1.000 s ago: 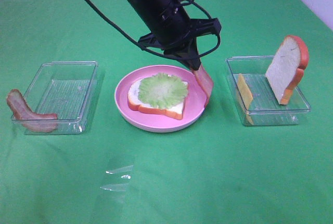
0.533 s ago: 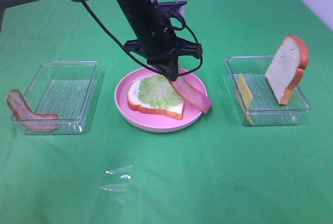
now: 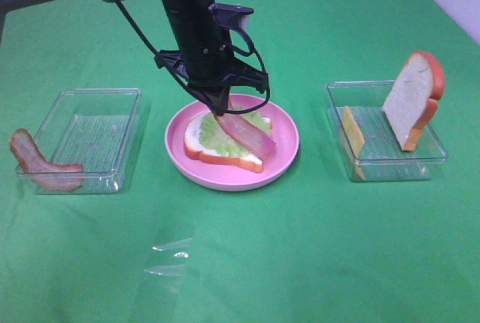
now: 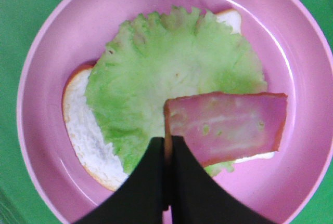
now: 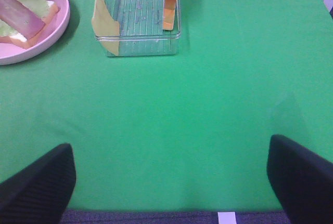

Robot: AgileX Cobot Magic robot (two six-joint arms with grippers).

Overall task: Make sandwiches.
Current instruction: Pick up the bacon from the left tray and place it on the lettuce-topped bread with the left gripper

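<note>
The sandwich is, in my judgement, about half built. On the pink plate [image 3: 285, 130] lies the lower bread slice [image 4: 83, 130] with the lettuce [image 4: 156, 78] on it. My left gripper [image 4: 168, 143] is pressed together on one end of a bacon strip [image 4: 229, 125], which slants across the lettuce. I judge that what is left is to release it and add the second bacon strip [image 3: 37, 164], the cheese [image 3: 352, 134] and the top bread [image 3: 411, 98].

The second strip is at the left tray [image 3: 90, 124]; inside or outside, I cannot tell. Cheese and bread stand in the right tray [image 3: 390, 167]. My right gripper [image 5: 169, 182] is spread wide over bare cloth, well apart from everything. Only the left arm above the plate blocks access.
</note>
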